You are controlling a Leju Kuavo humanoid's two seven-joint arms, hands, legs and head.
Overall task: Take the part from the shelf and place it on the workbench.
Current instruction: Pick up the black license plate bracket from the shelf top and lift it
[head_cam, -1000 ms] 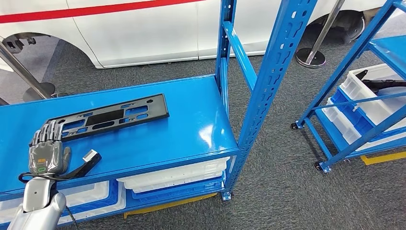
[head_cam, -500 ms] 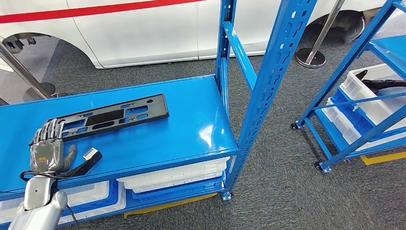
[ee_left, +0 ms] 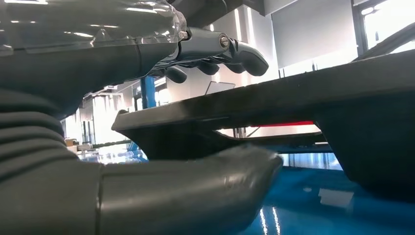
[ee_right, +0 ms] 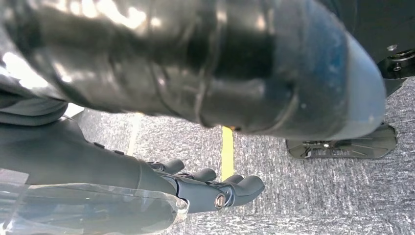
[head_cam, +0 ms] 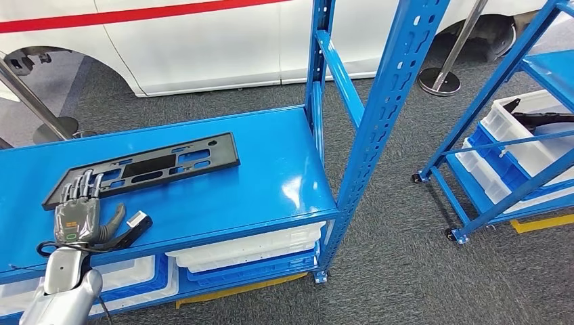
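left hand (head_cam: 81, 218) has slid right along the blue shelf (head_cam: 271, 169), fingers apart, holding nothing | black plate bracket (head_cam: 145, 168) lies flat there, at its fingertips | grasp not yet made

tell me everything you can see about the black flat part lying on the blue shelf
The long flat black plastic-looking frame is a rectangular plate with several slots and cut-outs and a solid middle panel. It lies flat on the glossy blue metal shelf top, set at a slant, its near end toward the robot. The left hand reaches over that near end with fingers spread above it; the left wrist view shows the thumb low beside its edge, but a firm grip cannot be confirmed.
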